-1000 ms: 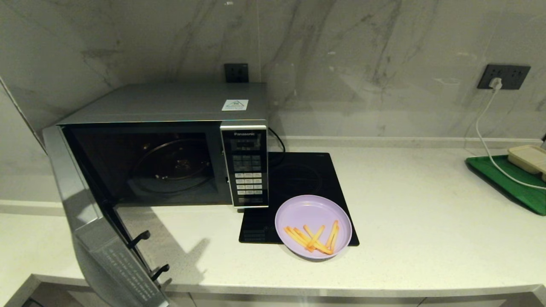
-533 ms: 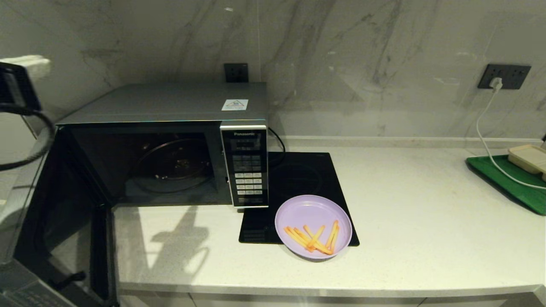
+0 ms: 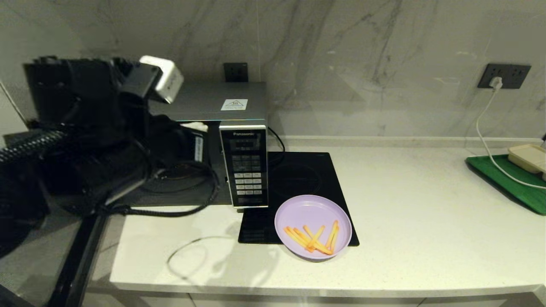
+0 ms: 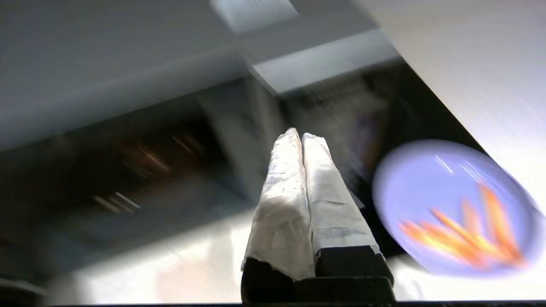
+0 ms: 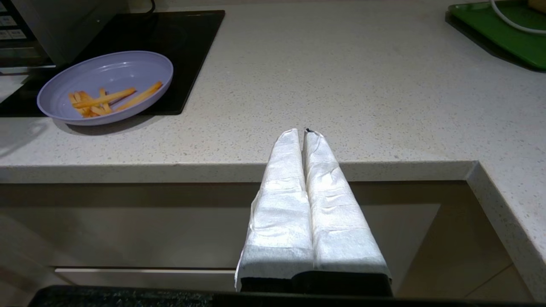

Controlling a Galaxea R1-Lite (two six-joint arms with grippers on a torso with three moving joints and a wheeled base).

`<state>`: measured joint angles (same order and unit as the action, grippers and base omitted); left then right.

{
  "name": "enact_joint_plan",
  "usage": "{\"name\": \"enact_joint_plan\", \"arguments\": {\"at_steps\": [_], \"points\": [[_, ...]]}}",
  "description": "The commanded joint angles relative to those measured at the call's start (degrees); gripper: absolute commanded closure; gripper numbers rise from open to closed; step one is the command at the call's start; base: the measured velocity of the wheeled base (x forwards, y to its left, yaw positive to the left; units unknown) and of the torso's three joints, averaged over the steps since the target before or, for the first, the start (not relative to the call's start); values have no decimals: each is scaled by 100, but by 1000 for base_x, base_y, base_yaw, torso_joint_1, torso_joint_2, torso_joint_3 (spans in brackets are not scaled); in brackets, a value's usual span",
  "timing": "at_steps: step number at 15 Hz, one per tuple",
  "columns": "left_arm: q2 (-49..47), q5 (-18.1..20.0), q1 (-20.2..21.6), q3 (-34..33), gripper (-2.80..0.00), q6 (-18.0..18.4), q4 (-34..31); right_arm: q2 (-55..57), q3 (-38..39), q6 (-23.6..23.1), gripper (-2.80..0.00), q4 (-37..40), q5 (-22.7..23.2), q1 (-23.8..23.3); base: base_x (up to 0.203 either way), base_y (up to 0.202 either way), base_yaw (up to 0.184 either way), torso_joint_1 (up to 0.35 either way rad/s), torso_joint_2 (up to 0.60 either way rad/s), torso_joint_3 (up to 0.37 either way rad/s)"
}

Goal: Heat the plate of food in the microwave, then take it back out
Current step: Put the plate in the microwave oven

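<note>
The lilac plate (image 3: 313, 226) with a few orange fries rests on the front right corner of the black hob, just right of the microwave (image 3: 244, 166). The microwave door (image 3: 64, 256) hangs wide open at the lower left. My left arm (image 3: 98, 128) reaches across the open cavity and hides most of it. In the left wrist view my left gripper (image 4: 301, 135) is shut and empty, pointing at the microwave front, with the plate (image 4: 452, 209) off to one side. My right gripper (image 5: 303, 131) is shut and empty, low before the counter edge, far from the plate (image 5: 106, 85).
The black glass hob (image 3: 298, 179) lies right of the microwave. A green tray (image 3: 507, 179) with a beige lidded box (image 3: 529, 157) sits at the far right, crossed by a white cable (image 3: 486, 145) from a wall socket. Bare counter lies between.
The microwave door has swung further open towards the left. My left arm has come in from the left and now covers the cavity opening. The plate has not moved.
</note>
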<state>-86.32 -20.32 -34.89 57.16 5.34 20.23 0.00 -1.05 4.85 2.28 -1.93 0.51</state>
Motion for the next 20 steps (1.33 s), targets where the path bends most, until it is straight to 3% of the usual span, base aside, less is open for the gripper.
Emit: {"name": "enact_joint_plan", "arguments": {"at_steps": [1,3,5,9,12,14,15,17,18,20], "points": [[-105,-49,-476,-255,0,-708,-488,0,-1,7,0,1,-1,2,0,0,0,0,0,0],[117,-20,-844,-490,0,-1359,-1129,0,-1,7,0,1,-1,2,0,0,0,0,0,0],[120,-3,-1106,-599,0,-2236,-1477,0,-1,7,0,1,-1,2,0,0,0,0,0,0],[-448,414,-1152,-778,0,-3066,-1663,0,-1,7,0,1,-1,2,0,0,0,0,0,0],[-1002,463,-1123,-650,0,-3200,-1625,0,-1,4,0,1,-1,2,0,0,0,0,0,0],[-1518,357,-968,-199,0,-3287,-1667,0,-1,-2,0,1,-1,2,0,0,0,0,0,0],[-1725,301,-874,143,0,-3312,-1872,0,-1,-2,0,1,-1,2,0,0,0,0,0,0],[-1868,280,-785,913,0,-3456,-2887,0,-1,2,0,1,-1,2,0,0,0,0,0,0],[-1893,379,-797,1144,0,-3736,-3286,0,-1,6,0,1,1,2,0,0,0,0,0,0],[-1888,674,-809,1198,0,-3883,-3416,0,-1,-1,0,1,-1,2,0,0,0,0,0,0]]}}
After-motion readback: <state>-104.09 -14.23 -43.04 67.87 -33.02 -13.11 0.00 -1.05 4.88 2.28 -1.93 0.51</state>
